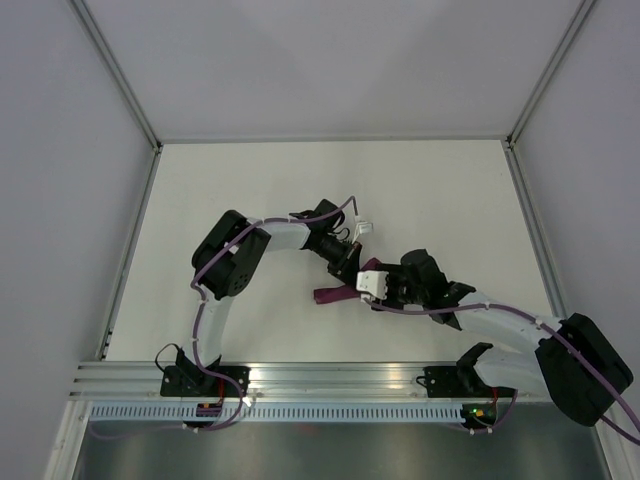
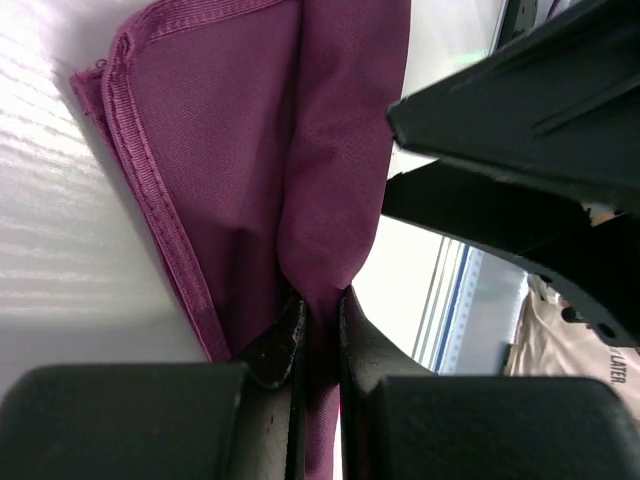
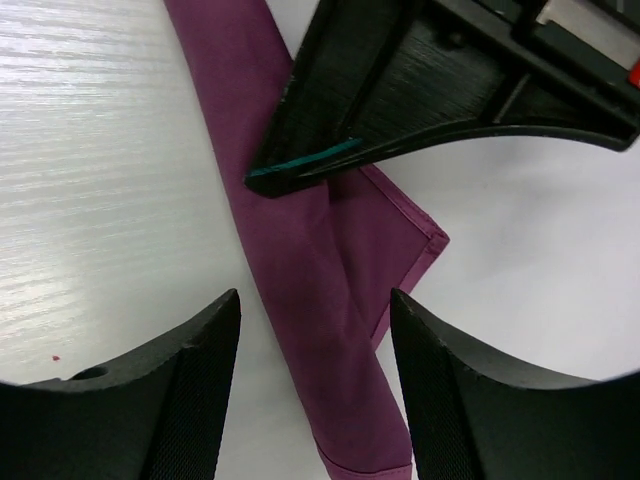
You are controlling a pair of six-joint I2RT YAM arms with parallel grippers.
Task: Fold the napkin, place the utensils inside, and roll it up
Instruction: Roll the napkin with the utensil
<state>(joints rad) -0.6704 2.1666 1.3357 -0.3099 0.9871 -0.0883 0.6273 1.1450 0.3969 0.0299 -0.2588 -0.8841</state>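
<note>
Left gripper (image 2: 320,322): jaws nearly closed, pinching a raised ridge of the plum-purple, faintly shiny fabric napkin (image 2: 330,150) between its fingertips. I see the napkin lying on the white table (image 1: 300,190) around mid-table, between the two grippers. Right gripper (image 3: 312,312): jaws spread wide, holding nothing, poised just above the cloth with one finger on either side of it.

Risks, my judgement:
- The pinch may take only the upper layers. A pull from the left would then open the fold instead of moving the whole bundle.
- The cloth looks slick on a smooth table, so it could slide rather than roll.
- The two grippers sit very close together. A careless close by the right one could strike the left finger.
- No silvery metal utensils show in any view. If they are inside, tilting could let them slip out of an open end.

Napkin appearance: a narrow folded band, softly creased along its length. One stitched, hemmed corner flares out to the side.
</note>
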